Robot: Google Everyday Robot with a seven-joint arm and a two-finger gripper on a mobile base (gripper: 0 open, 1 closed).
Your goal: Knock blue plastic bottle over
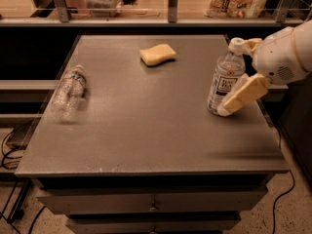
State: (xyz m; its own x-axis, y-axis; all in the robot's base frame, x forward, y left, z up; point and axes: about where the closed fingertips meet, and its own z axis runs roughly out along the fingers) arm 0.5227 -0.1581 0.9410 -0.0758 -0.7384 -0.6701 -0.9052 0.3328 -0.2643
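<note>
From my station I saw the gripper (238, 77) at the right edge of the table (146, 135), spread wide and holding nothing. Its upper finger sat just beside the white cap, and the lower one lay against the bottom right side of the blue plastic bottle (222, 84). That bottle stood upright near the table's right edge. A yellow sponge (157, 55) lay toward the back, and a smaller clear bottle (68, 91) lay on its side at the left.
</note>
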